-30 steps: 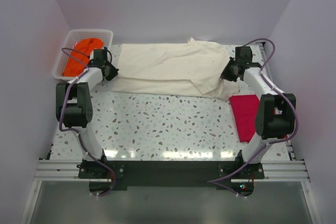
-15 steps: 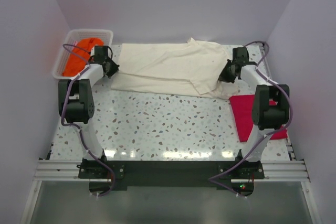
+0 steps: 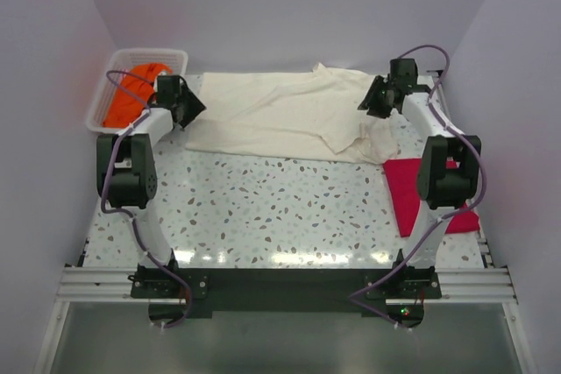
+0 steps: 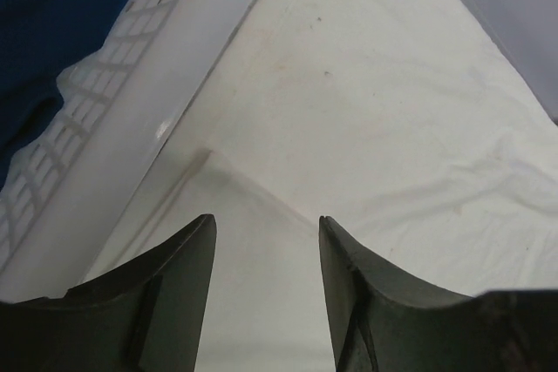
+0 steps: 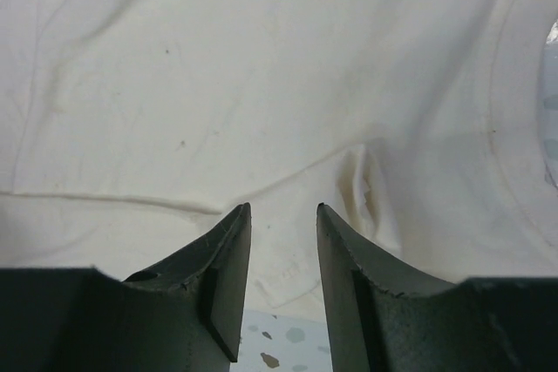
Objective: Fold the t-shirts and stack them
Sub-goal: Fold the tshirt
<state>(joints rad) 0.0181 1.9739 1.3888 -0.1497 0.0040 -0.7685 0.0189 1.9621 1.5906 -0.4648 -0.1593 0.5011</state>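
A large cream-white t-shirt (image 3: 280,116) lies folded lengthwise across the back of the table. My left gripper (image 3: 191,109) hangs open over the shirt's left end (image 4: 349,128), nothing between its fingers (image 4: 179,276). My right gripper (image 3: 372,102) is open above the shirt's right end (image 5: 261,84), its fingers (image 5: 222,259) apart and empty. A crimson-red t-shirt (image 3: 408,190) lies folded at the right edge, partly behind the right arm. An orange t-shirt (image 3: 131,94) sits in the basket. Dark blue cloth (image 4: 52,23) shows in the left wrist view beyond the basket wall.
A white slatted plastic basket (image 3: 112,72) stands at the back left corner, its wall (image 4: 105,154) close beside my left gripper. Speckled tabletop (image 3: 280,208) stretches in front of the cream shirt. Lilac walls close in the back and both sides.
Both grippers have opened and let go of the cream shirt's ends. The shirt's front edge lies about where it did. The right gripper shifted toward the back.
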